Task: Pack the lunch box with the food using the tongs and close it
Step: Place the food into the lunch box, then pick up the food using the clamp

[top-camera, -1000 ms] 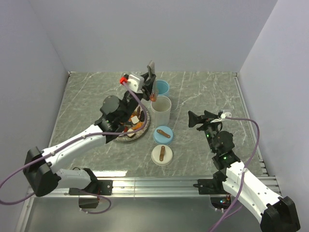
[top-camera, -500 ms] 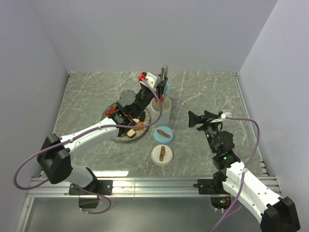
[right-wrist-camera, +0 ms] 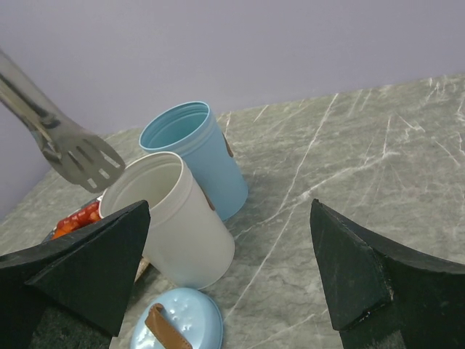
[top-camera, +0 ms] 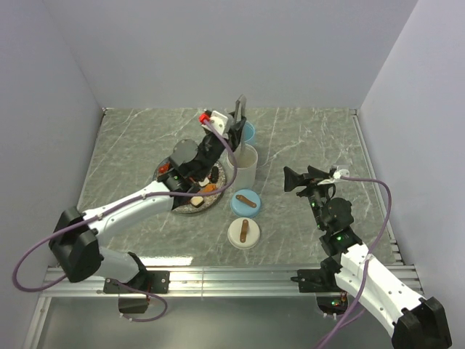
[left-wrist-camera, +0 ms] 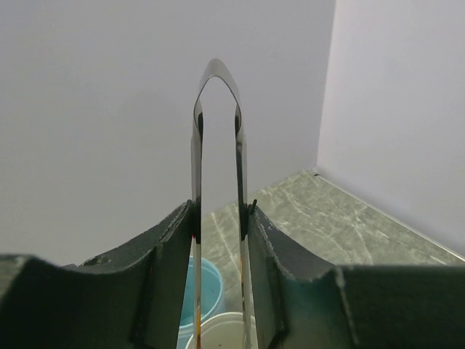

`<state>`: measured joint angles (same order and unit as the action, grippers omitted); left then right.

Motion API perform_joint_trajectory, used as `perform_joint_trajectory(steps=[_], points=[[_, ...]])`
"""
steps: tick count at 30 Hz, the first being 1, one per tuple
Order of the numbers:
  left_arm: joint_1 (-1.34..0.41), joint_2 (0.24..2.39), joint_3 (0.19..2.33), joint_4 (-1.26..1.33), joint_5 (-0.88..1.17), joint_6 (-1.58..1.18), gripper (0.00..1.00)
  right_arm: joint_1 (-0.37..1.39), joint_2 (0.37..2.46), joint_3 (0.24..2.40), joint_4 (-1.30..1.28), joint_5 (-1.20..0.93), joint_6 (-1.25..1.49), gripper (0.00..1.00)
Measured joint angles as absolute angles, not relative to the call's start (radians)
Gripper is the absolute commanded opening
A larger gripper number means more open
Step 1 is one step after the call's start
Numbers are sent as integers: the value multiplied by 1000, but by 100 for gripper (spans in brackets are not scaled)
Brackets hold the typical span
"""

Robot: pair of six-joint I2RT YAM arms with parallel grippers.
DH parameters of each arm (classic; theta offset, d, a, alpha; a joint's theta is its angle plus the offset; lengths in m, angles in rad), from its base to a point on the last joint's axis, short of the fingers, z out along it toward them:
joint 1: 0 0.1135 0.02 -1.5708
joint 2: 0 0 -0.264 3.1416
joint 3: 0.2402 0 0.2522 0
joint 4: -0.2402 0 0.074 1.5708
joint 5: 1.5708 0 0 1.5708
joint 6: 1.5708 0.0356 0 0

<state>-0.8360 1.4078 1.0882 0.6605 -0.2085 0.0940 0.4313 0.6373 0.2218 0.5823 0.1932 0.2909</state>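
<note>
The left gripper (left-wrist-camera: 219, 218) pinches both arms of the tongs (left-wrist-camera: 197, 160), their slotted tips poised just above the white cup (right-wrist-camera: 171, 218) at centre frame; the right gripper (right-wrist-camera: 229, 265) hangs spread and empty at right. The food (right-wrist-camera: 83, 214) lies on the plate (top-camera: 179, 209) left of the cup. An off-centre tip could knock the rim, or spill a piece outside.

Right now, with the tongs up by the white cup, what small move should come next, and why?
Probably lower the left gripper toward the plate for another piece: the tongs look empty at their tips beside the white cup, and food lies on the plate.
</note>
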Motion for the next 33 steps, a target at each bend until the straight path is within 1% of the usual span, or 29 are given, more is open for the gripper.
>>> perform_joint_trajectory(steps=[4,10,13,21,33], points=[[-836,1304,1006,661,-290,102,40,431,632,221,582,194,291,98],[-832,1079,846,693,-455,136,41,431,633,221,582,193,291,98],[-815,1018,781,713,-521,139,41,431,633,221,582,193,291,98],[-709,1005,600,728,-599,111,42,431,646,221,582,193,291,98],[-686,976,470,736,-733,78,42,431,659,221,583,193,291,97]])
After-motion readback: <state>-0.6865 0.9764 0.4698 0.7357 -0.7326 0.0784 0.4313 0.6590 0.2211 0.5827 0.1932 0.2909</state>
